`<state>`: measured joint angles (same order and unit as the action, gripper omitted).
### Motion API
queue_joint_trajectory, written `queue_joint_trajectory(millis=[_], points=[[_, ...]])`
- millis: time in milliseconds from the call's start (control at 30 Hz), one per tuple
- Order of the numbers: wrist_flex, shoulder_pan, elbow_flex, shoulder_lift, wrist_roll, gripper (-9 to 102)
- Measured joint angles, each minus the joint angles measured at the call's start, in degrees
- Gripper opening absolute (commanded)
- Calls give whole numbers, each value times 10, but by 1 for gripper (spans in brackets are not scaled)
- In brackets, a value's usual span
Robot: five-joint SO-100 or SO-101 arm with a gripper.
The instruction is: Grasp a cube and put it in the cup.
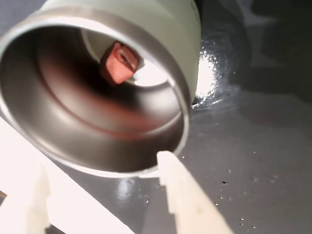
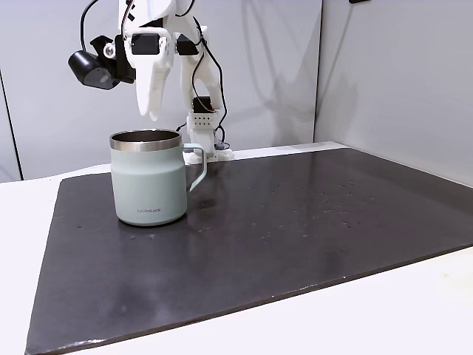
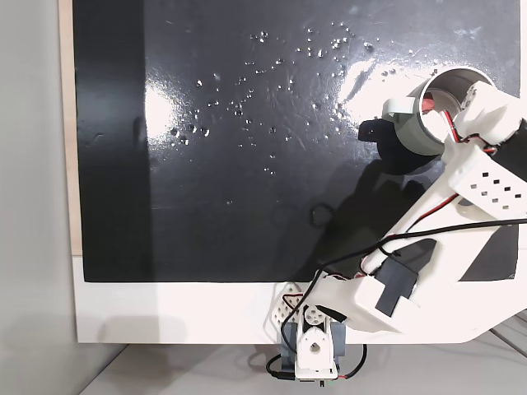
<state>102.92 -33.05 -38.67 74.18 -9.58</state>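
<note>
With the cube (image 1: 119,62) lying inside the cup (image 2: 148,177) directly beneath it, the gripper (image 2: 151,112) hangs empty, fingers apart, so the drop looks done and only retreat remains.

this looks like a small hobby or lab robotics setup in a plain room. a white 3d-printed arm with exposed red and black wiring (image 2: 159,44) stands bolted at the back edge of a white table (image 2: 369,318), and a dark glossy rectangular mat (image 2: 295,222) covers most of the tabletop. behind it are bare pale grey wall panels (image 2: 259,74). a small black camera (image 2: 89,68) is mounted on the arm's wrist. a pale sage-green steel-rimmed mug (image 2: 148,181) is the one household item.
</note>
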Motion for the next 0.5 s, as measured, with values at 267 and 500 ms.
queue_joint_trajectory(millis=[267,500], points=[[0,14,-14,40,0,23],[0,25,-33,71,0,23]])
